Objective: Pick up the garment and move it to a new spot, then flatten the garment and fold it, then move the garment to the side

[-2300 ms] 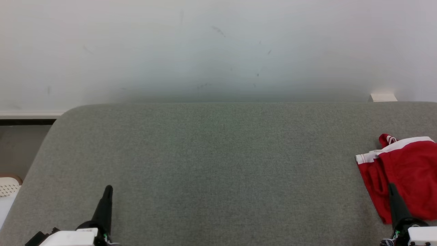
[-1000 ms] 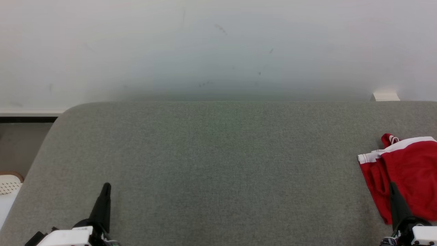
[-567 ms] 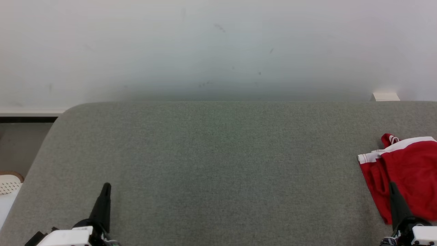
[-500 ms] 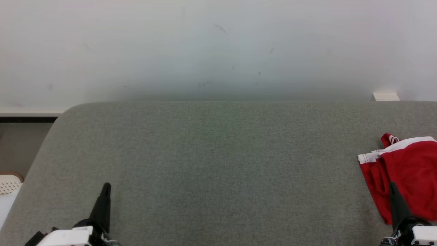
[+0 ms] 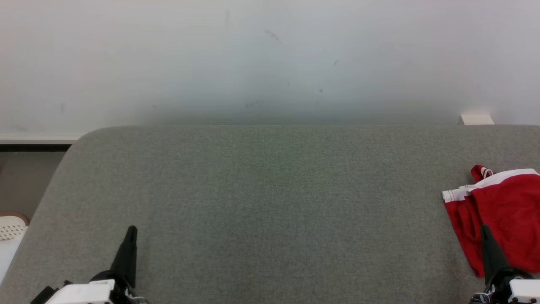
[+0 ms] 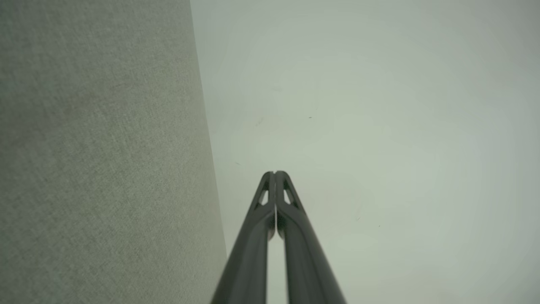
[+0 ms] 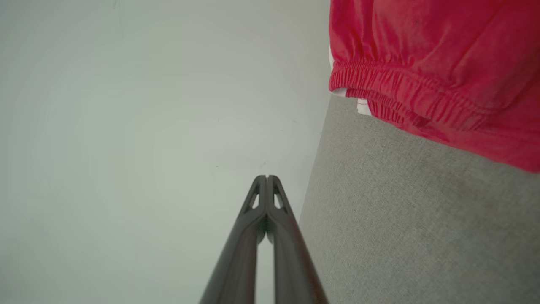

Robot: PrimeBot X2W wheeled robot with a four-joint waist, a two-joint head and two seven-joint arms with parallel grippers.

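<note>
Evidently soft, light and limp, the garment (image 5: 504, 207) lies at the right of the bench (image 5: 270, 202); grasp its elastic waistband (image 7: 400, 95). Left tool (image 5: 132, 230) and right tool (image 5: 484, 229) both clenched, empty.

The right gripper (image 7: 266, 178) rises from the bottom edge, its two dark fingers pressed together with nothing between them. Its tips show against a pale, plain wall (image 7: 126, 126) that takes up the left half. To the right lies the grey woven bench (image 7: 400, 219). A red garment (image 7: 422, 50) rests on it in the upper right corner, well apart from the gripper, its gathered elastic waistband (image 7: 400, 97) facing the fingers. A bit of white trim (image 7: 363, 107) peeks out below the band.
</note>
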